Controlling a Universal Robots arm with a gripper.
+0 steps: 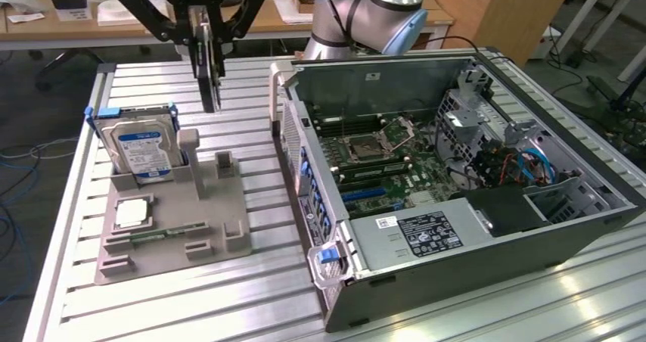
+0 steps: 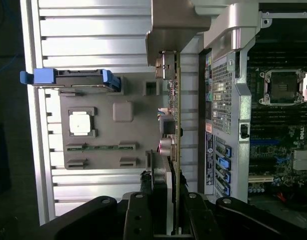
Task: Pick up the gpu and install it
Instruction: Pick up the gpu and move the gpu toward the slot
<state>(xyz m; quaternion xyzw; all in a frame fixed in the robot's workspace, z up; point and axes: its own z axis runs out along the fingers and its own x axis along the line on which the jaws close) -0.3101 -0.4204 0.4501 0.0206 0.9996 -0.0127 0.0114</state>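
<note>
The gpu (image 1: 209, 68) hangs edge-on in the air above the slatted table, at the back between the grey fixture and the open computer case. My gripper (image 1: 207, 32) is shut on its upper edge, black fingers on both faces. In the wrist view the gpu (image 2: 175, 125) runs as a thin green card away from my gripper (image 2: 166, 202), ending in its silvery metal bracket (image 2: 174, 25). The card hangs over the gap between the fixture and the case's rear wall (image 2: 228, 90).
The open computer case (image 1: 565, 232) lies on its side on the exterior view's right, motherboard (image 1: 379, 157) and slots exposed. The grey fixture (image 1: 217, 221) holds a hard drive (image 1: 144, 147), a processor chip (image 1: 132, 213) and a memory stick (image 1: 162, 234). A desk stands behind.
</note>
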